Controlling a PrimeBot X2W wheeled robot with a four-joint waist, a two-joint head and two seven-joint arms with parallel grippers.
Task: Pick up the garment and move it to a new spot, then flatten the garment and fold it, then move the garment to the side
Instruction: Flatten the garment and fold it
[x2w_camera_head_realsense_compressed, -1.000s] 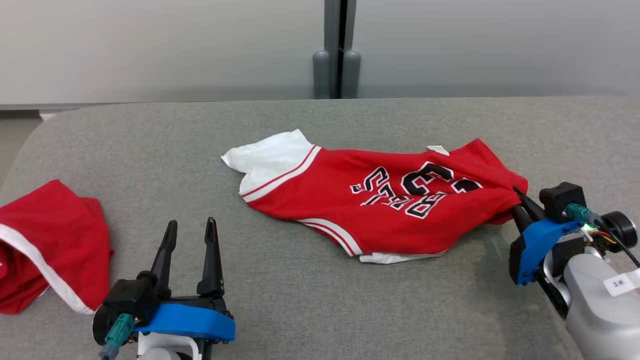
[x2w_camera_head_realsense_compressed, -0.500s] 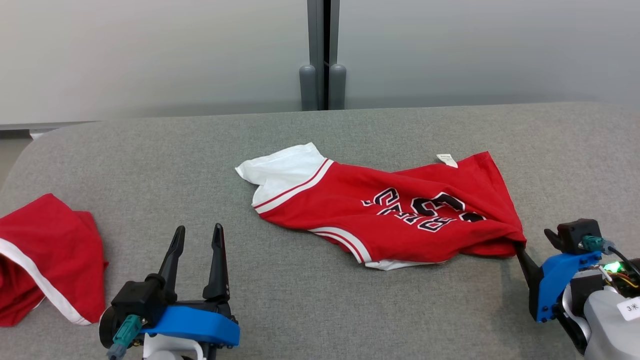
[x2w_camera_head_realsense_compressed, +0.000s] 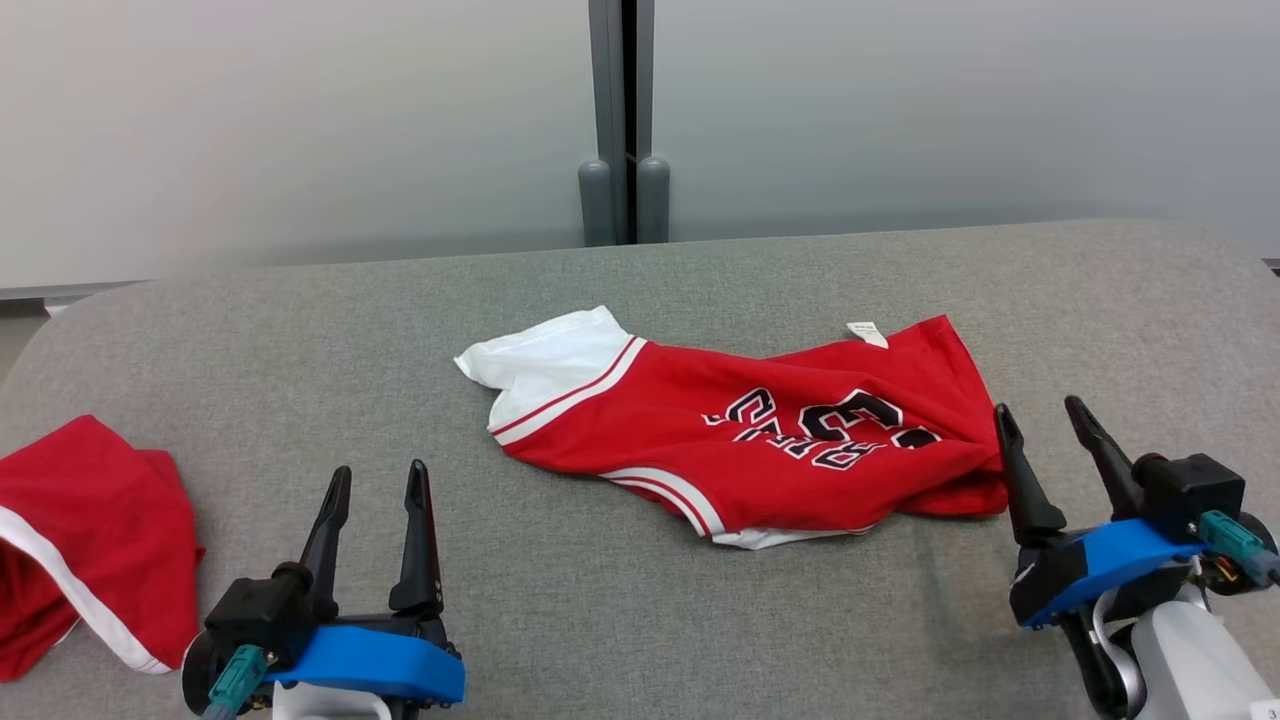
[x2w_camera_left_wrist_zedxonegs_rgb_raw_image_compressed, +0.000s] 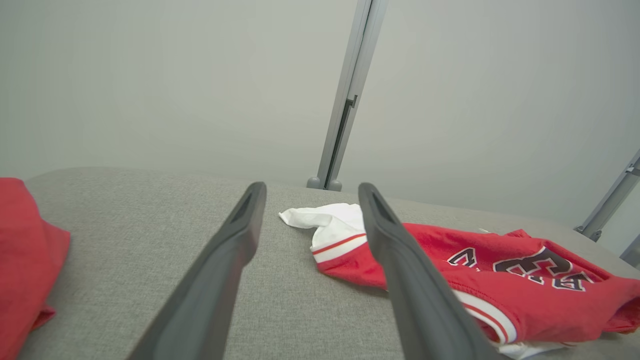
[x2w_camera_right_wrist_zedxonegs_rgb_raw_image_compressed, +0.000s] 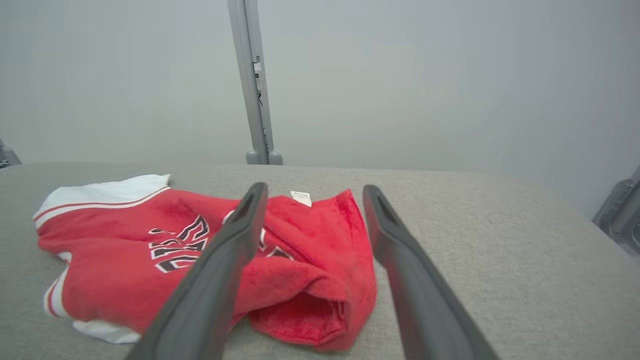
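Observation:
The garment (x2w_camera_head_realsense_compressed: 760, 435) is a red jersey with white sleeve, white-and-red trim and black lettering; it lies crumpled on the grey padded table (x2w_camera_head_realsense_compressed: 600, 300), slightly right of centre. My right gripper (x2w_camera_head_realsense_compressed: 1040, 410) stands open just right of the garment's bunched red end, holding nothing. In the right wrist view the garment (x2w_camera_right_wrist_zedxonegs_rgb_raw_image_compressed: 175, 250) spreads to the left behind my open right gripper (x2w_camera_right_wrist_zedxonegs_rgb_raw_image_compressed: 312, 190). My left gripper (x2w_camera_head_realsense_compressed: 378, 475) is open at the lower left, apart from the cloth. The left wrist view shows the garment (x2w_camera_left_wrist_zedxonegs_rgb_raw_image_compressed: 500, 270) to the right of my open left gripper (x2w_camera_left_wrist_zedxonegs_rgb_raw_image_compressed: 310, 187).
A second red cloth with a white stripe (x2w_camera_head_realsense_compressed: 90, 540) lies at the table's left edge, also seen as red cloth (x2w_camera_left_wrist_zedxonegs_rgb_raw_image_compressed: 25, 260) in the left wrist view. A grey wall with a vertical post (x2w_camera_head_realsense_compressed: 625, 120) runs behind the table.
My right gripper was shut on the garment's right end; it has opened, let the cloth drop and drawn back to the right. The camera view has shifted. The left gripper stays open.

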